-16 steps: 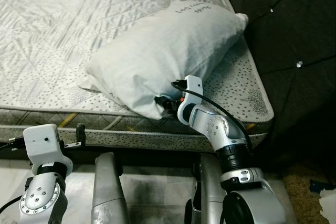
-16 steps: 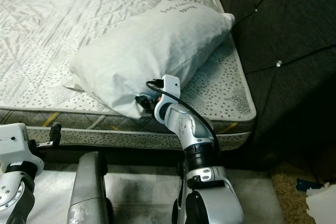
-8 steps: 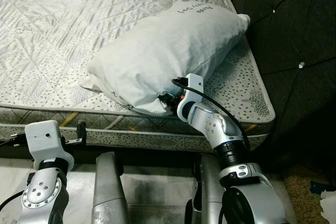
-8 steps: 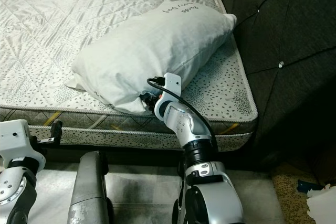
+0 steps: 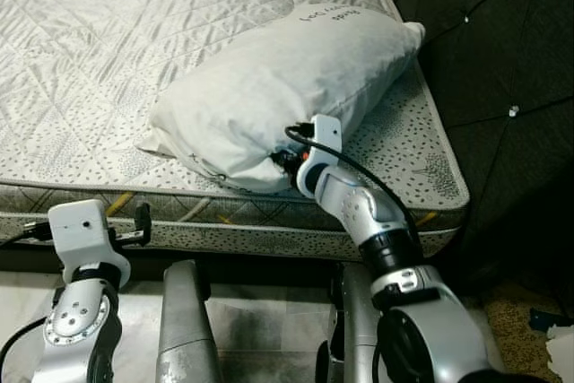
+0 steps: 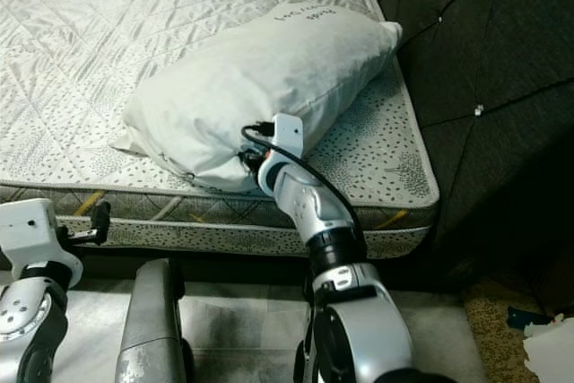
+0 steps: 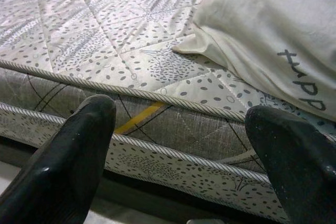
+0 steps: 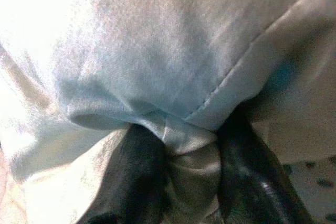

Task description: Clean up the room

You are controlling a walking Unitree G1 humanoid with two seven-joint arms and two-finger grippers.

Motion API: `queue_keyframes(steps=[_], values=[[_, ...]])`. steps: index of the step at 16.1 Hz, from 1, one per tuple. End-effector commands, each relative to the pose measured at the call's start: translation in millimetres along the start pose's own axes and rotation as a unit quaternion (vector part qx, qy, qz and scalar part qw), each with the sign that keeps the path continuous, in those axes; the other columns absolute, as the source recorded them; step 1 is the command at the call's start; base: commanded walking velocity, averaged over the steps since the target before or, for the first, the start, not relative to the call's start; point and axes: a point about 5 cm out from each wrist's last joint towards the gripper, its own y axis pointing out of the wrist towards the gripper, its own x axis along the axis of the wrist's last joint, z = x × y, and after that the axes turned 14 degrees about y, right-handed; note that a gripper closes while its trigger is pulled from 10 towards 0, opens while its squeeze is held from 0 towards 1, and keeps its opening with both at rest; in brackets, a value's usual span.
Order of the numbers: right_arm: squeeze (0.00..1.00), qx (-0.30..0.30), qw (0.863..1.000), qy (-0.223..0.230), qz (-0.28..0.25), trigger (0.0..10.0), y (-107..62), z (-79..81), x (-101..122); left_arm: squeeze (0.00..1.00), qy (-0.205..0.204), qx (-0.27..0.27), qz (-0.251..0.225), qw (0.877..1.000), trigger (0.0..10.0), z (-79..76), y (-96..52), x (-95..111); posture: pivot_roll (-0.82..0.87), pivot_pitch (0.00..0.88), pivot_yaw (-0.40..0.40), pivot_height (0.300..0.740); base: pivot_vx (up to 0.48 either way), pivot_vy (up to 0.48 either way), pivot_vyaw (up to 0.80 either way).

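Observation:
A white pillow (image 5: 278, 78) with dark handwriting lies slantwise on the bare mattress (image 5: 99, 51), close to its near right corner. My right gripper (image 8: 189, 153) is shut on a pinched fold of the pillow's near edge; its black fingers (image 8: 241, 177) squeeze the cloth from both sides. In the eye views its wrist (image 5: 309, 159) presses against the pillow's lower side. My left gripper (image 7: 178, 150) is open and holds nothing, low in front of the mattress's side, with the pillow's corner (image 7: 262, 40) beyond it.
A dark tufted headboard (image 5: 502, 60) rises along the right side of the bed. Pale floor (image 5: 269, 311) runs below the mattress edge. Crumpled white paper (image 5: 560, 347) lies on brown carpet at the lower right.
My right gripper has pushed a little further up and onto the bed with the pillow's edge in it, and the pillow's near side has bunched. The left arm has barely shifted.

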Motion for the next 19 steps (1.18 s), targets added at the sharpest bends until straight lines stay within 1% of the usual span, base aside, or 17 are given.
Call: queue_keyframes(steps=[1, 5, 8, 9, 10, 11, 12, 13, 15, 16, 18, 19], values=[[0.00, 0.026, 0.998, -0.007, -0.051, 0.0, 1.2, 20.9, 23, 0.00, 0.001, 0.005, -0.005, 1.000, 10.0, 0.2, 2.5, 1, 0.05, 0.006, -0.034, 0.511, 0.000, 0.000, 0.00], [0.00, 0.021, 0.997, -0.016, -0.067, 0.0, 3.5, 18.1, 35, 0.00, -0.004, 0.004, -0.012, 1.000, 10.0, -2.8, 9.5, 4, 0.04, 0.000, -0.037, 0.511, 0.000, 0.000, 0.00], [0.00, 0.004, 0.995, -0.034, -0.092, 0.0, 3.7, 9.2, 50, 0.00, -0.011, 0.004, -0.024, 1.000, 10.0, -5.9, 15.1, 9, 0.02, 0.000, -0.035, 0.511, 0.000, 0.000, 0.00], [0.00, -0.012, 0.992, -0.055, -0.113, 0.0, 1.3, 0.4, 65, 0.00, -0.014, 0.001, -0.028, 1.000, 10.0, -8.9, 18.4, 11, 0.02, 0.000, -0.037, 0.511, 0.000, 0.000, 0.00], [0.00, -0.019, 0.989, -0.071, -0.126, 0.0, -0.8, -4.1, 74, 0.00, -0.015, 0.000, -0.031, 0.999, 10.0, -10.5, 19.9, 12, 0.01, 0.000, -0.038, 0.511, 0.000, 0.000, 0.00], [0.00, -0.030, 0.984, -0.094, -0.146, 0.0, -4.7, -10.4, 88, 0.00, -0.018, 0.001, -0.033, 0.999, 10.0, -11.8, 21.2, 14, 0.01, 0.000, -0.043, 0.511, 0.000, 0.000, 0.00], [0.00, -0.064, 0.971, -0.136, -0.186, 0.0, -15.5, -25.2, 116, 0.00, -0.020, 0.001, -0.035, 0.999, 10.0, -12.8, 22.7, 14, 0.01, 0.000, -0.045, 0.511, 0.000, 0.000, 0.00], [0.00, -0.072, 0.968, -0.143, -0.194, 0.0, -18.1, -28.6, 122, 0.00, -0.021, 0.001, -0.035, 0.999, 10.0, -13.2, 23.0, 14, 0.00, 0.000, -0.044, 0.511, 0.000, 0.000, 0.00], [0.00, -0.124, 0.945, -0.181, -0.242, 0.0, -39.5, -51.4, 161, 0.00, -0.023, 0.003, -0.035, 0.999, 10.0, -14.1, 25.1, 12, 0.00, 0.000, -0.046, 0.511, 0.000, 0.000, 0.00], [0.00, -0.143, 0.934, -0.197, -0.261, 0.0, -49.2, -57.5, 176, 0.00, -0.024, 0.003, -0.036, 0.999, 10.0, -14.3, 25.7, 12, 0.00, 0.000, -0.046, 0.511, 0.000, 0.000, 0.00], [0.00, -0.175, 0.913, -0.219, -0.297, 0.0, -69.9, -64.8, 204, 0.00, -0.025, 0.004, -0.037, 0.999, 10.0, -14.0, 27.3, 13, 0.00, 0.000, -0.046, 0.511, 0.000, 0.000, 0.00], [0.00, -0.186, 0.905, -0.225, -0.309, 0.0, -77.0, -66.7, 213, 0.00, -0.025, 0.005, -0.038, 0.999, 10.0, -13.8, 27.7, 13, 0.00, 0.000, -0.047, 0.511, 0.000, 0.000, 0.00]])
